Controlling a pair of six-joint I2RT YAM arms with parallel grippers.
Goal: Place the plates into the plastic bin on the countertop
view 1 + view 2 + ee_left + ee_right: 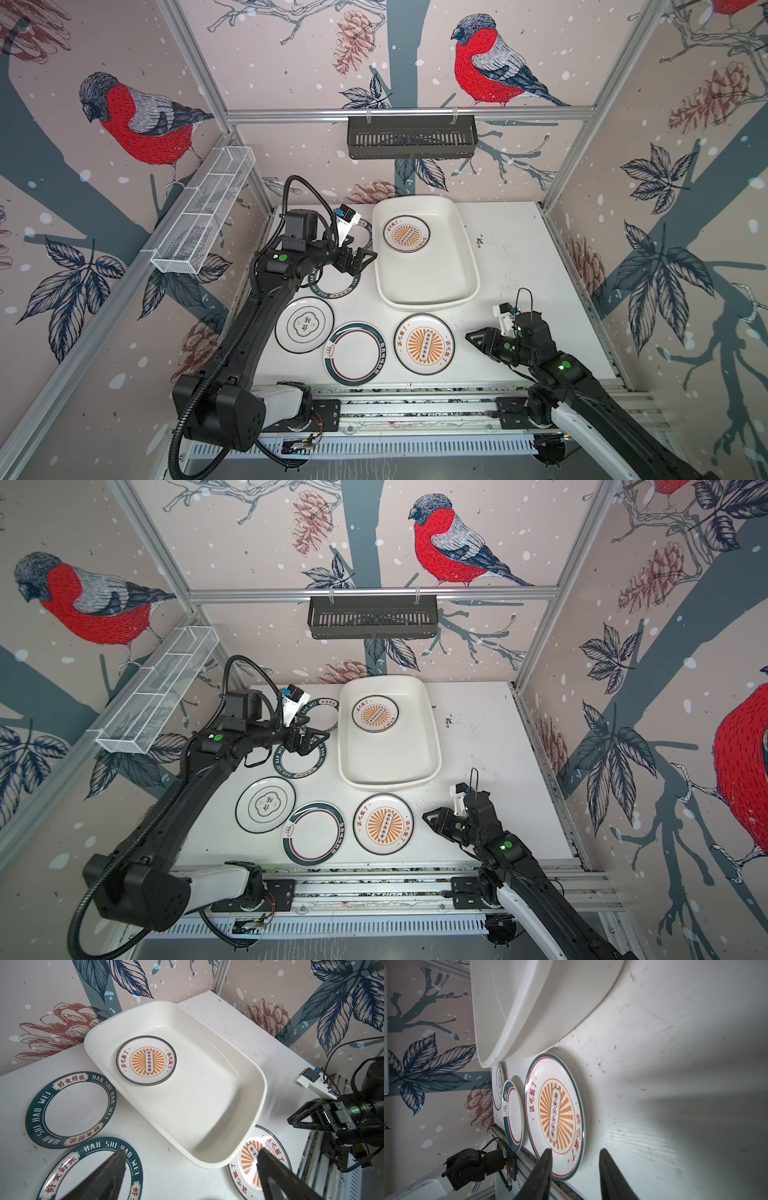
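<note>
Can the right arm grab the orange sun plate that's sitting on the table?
Probably yes. The right gripper is open and right beside the orange sunburst plate on the countertop, fingertips pointing at its rim. Nothing lies between them, though a flat plate may be tricky to pinch.

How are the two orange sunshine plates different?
The bin plate lies inside the plastic bin; the countertop plate lies on the countertop just outside it. The bin plate seems to rest on another plate; the countertop plate lies alone. Both are round and white with orange rays.
</note>
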